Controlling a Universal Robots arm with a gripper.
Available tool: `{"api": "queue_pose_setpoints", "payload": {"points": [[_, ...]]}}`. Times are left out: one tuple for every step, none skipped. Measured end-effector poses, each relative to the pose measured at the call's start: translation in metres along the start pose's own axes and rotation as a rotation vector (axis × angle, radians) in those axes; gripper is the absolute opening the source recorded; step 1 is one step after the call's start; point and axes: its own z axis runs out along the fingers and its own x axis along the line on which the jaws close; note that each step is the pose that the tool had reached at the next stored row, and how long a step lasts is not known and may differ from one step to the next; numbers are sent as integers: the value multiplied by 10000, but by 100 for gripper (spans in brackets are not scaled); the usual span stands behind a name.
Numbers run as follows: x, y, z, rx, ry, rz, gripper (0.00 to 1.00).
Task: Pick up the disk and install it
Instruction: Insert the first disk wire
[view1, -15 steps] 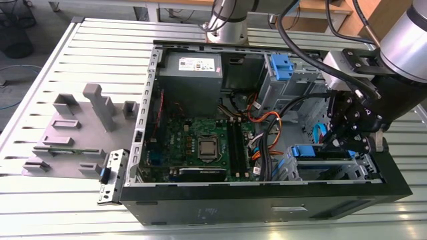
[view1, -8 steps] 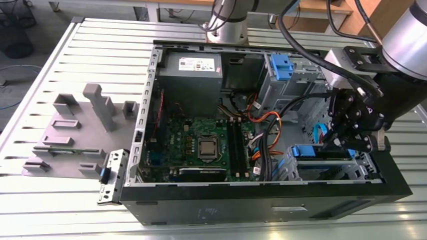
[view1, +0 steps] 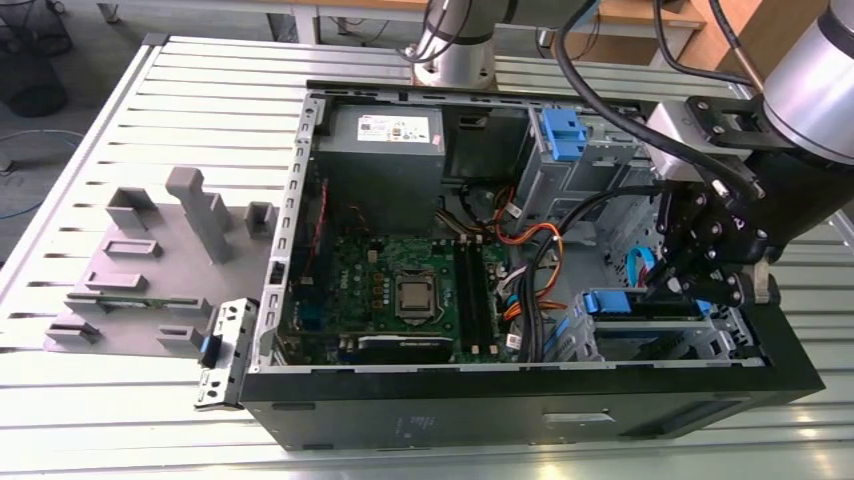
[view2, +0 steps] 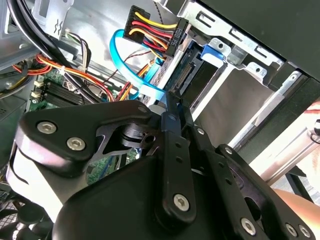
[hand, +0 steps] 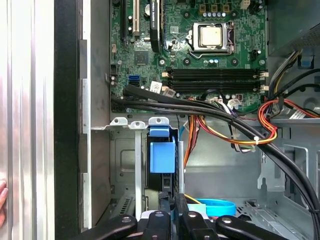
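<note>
The disk (view1: 625, 304) sits inside the lower drive cage at the case's front corner, at the exterior view's right, with its blue plastic rail on top. In the first wrist view the blue rail of the disk (hand: 162, 155) stands in the cage slot, just ahead of the gripper (hand: 176, 201). In the second wrist view the disk's connector end (view2: 186, 75) shows, and the gripper (view2: 173, 102) has its two black fingers brought together, tips at that rear edge. My gripper (view1: 671, 290) hangs over the cage, shut, with nothing seen between its fingers.
A blue data cable (view2: 131, 75) and a power plug (view2: 150, 30) hang beside the disk's end. Thick black cables (hand: 210, 112) cross above the motherboard (view1: 400, 290). The grey power-supply box (view1: 387, 135), a second blue latch (view1: 561, 135) and a grey fixture (view1: 160, 260) lie further off. A person's hand (view2: 300, 200) is nearby.
</note>
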Motion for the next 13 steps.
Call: {"api": "queue_pose_setpoints", "payload": {"points": [[1, 1, 0, 3, -2, 0, 16], [1, 1, 0, 7, -2, -1, 16], [1, 3, 0, 13, -3, 0, 16], [2, 4, 0, 18, -5, 0, 16], [3, 7, 0, 28, -6, 1, 16], [4, 10, 0, 38, -7, 2, 16], [5, 12, 0, 48, -11, 0, 16], [5, 12, 0, 51, -11, 0, 16], [5, 12, 0, 52, -11, -1, 16], [5, 12, 0, 53, -11, -1, 16], [5, 12, 0, 54, -11, -1, 16], [5, 14, 1, 56, -12, 0, 16], [6, 16, 1, 59, -13, 1, 16]]}}
